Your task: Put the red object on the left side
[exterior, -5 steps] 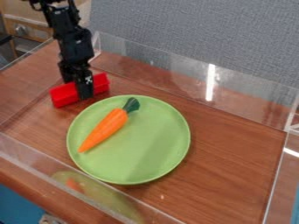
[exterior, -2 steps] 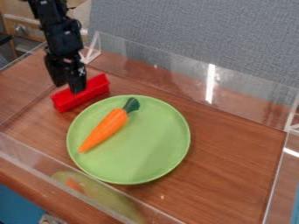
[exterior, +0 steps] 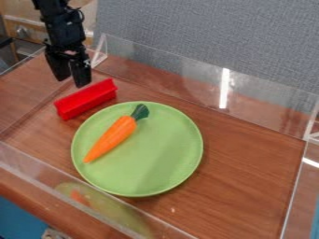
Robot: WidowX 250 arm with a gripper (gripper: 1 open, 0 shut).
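Robot arm [exterior: 62, 21] cut off by frame at 11 o'clock; fingertip detail too small to read. Blue item [exterior: 18, 222] at 7 o'clock runs out of frame, shape unclear. Green-and-orange item [exterior: 106, 207], also 7 o'clock, blurred behind clear panel [exterior: 37, 171]; can't ID. Clutter behind arm, 11 o'clock, partly hidden. Table [exterior: 243, 177] cropped at 6 o'clock.

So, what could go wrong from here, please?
The gripper hangs open just behind the red block; if it comes down or forward again, it could push the block. The block lies near the green plate, so a push might send it against the rim, and perhaps make the carrot roll.
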